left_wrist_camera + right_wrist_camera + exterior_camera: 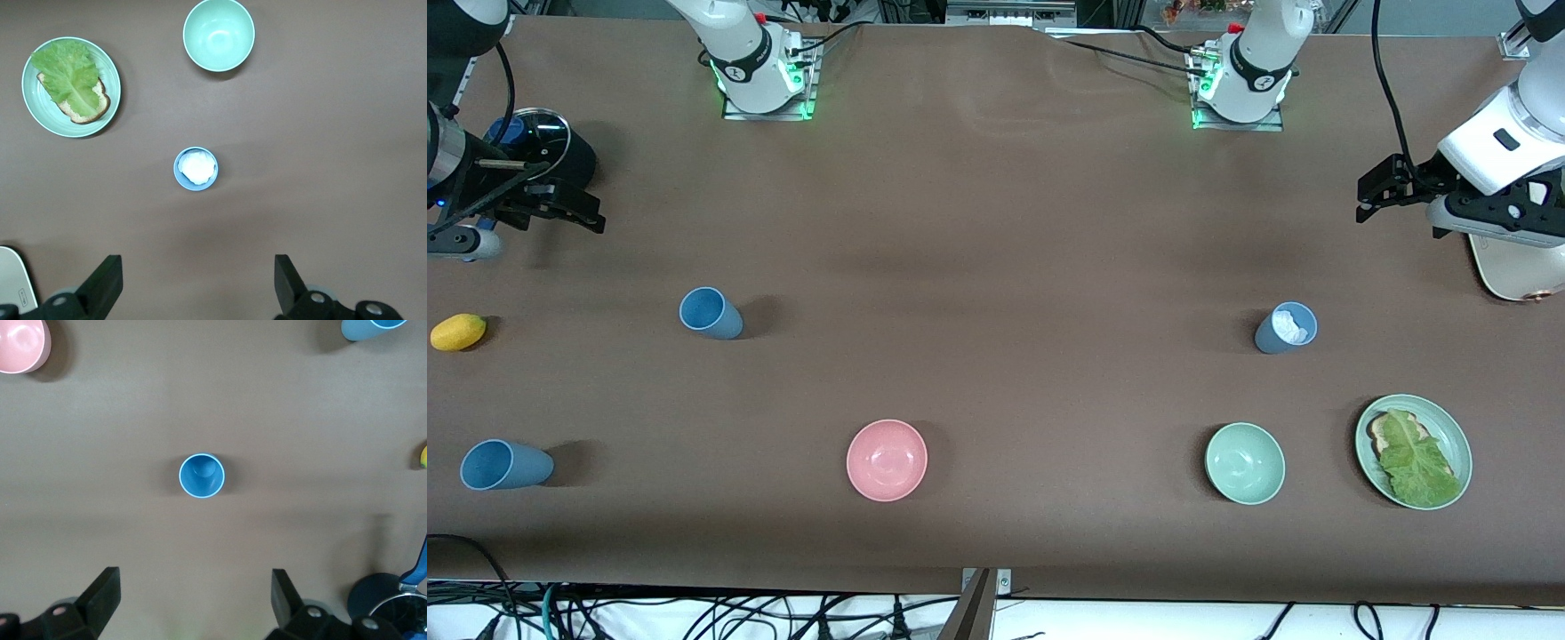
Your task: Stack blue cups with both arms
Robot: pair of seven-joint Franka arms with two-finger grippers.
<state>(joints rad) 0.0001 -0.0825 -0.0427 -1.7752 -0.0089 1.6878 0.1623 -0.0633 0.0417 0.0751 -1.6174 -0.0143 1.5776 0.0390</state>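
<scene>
Three blue cups stand apart on the brown table. One cup (710, 313) is toward the right arm's end and shows in the right wrist view (201, 475). A second cup (505, 465) is nearer the camera at that end, at the edge of the right wrist view (370, 328). The third cup (1286, 328), with something white inside, is toward the left arm's end and shows in the left wrist view (195, 169). My right gripper (569, 210) (195, 600) is open and empty in the air. My left gripper (1375, 191) (198, 283) is open and empty in the air.
A pink bowl (887, 460) and a mint-green bowl (1245, 463) sit nearer the camera. A green plate (1449, 427) holds bread and lettuce. A yellow lemon-like object (458, 332) and a black lidded pot (551, 147) are at the right arm's end. A cream object (1516, 267) lies under the left arm.
</scene>
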